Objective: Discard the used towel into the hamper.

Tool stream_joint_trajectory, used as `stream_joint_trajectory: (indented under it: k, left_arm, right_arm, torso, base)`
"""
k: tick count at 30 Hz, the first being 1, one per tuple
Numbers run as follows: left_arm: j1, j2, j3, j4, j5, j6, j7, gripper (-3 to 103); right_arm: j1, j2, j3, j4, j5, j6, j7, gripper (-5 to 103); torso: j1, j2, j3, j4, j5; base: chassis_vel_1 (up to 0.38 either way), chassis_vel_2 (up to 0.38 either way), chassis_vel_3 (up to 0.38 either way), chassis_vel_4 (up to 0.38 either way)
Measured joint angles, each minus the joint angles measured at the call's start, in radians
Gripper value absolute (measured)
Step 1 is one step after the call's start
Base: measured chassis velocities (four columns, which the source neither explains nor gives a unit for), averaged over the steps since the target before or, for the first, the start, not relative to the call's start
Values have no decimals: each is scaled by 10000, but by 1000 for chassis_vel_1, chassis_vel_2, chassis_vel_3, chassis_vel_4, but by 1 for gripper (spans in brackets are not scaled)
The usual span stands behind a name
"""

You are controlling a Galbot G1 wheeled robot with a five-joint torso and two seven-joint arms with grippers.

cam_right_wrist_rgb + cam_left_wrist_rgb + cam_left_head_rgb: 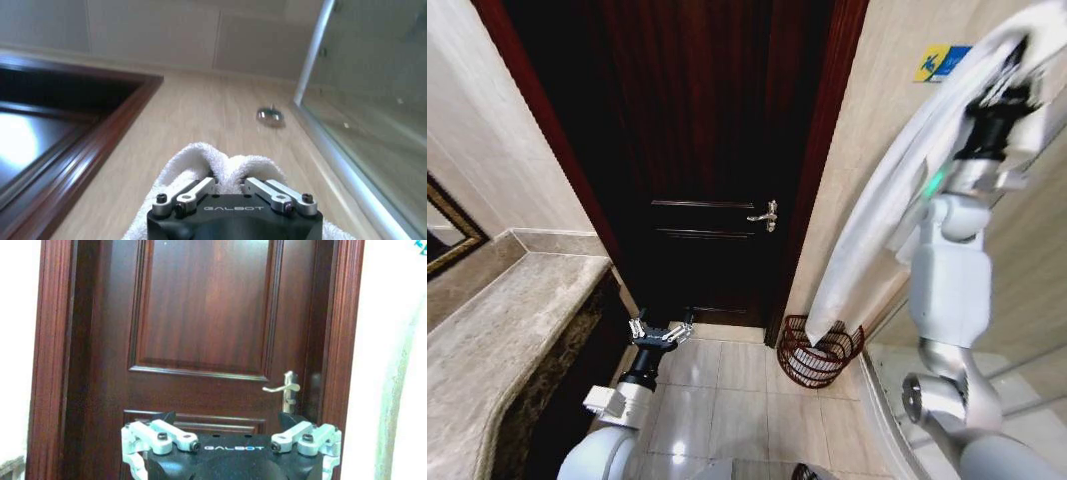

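Observation:
A long white towel (882,215) hangs from my raised right gripper (1012,75) at the upper right of the head view. Its lower end reaches down to the hamper (819,352), a dark reddish-brown wire basket on the tiled floor beside the door frame. In the right wrist view the right gripper (230,187) is shut on a bunched fold of the towel (227,162). My left gripper (660,331) is low, in front of the door, open and holding nothing; the left wrist view shows the left gripper (230,432) facing the door.
A dark wooden door (707,150) with a metal handle (765,215) fills the middle. A stone counter (497,340) runs along the left. A glass shower partition (373,100) and a curved white edge (882,400) lie to the right. Pale floor tiles (737,400) lie between.

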Motion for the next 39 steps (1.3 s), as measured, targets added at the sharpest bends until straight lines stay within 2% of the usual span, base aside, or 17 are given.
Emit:
stream_joint_trajectory:
  k: [23,39]
  left_arm:
    - [0,0,0,0,0,0,0,99]
    - [0,-1,0,0,0,0,0,99]
  right_arm:
    - [-2478,518,519,97,63,594,-128,7]
    - [-3458,706,812,197,79,878,-229,7]
  torso:
    - [0,1,-1,0,-3]
    - [0,1,-1,1,0]
  base:
    - [0,0,0,0]
    - [0,0,0,0]
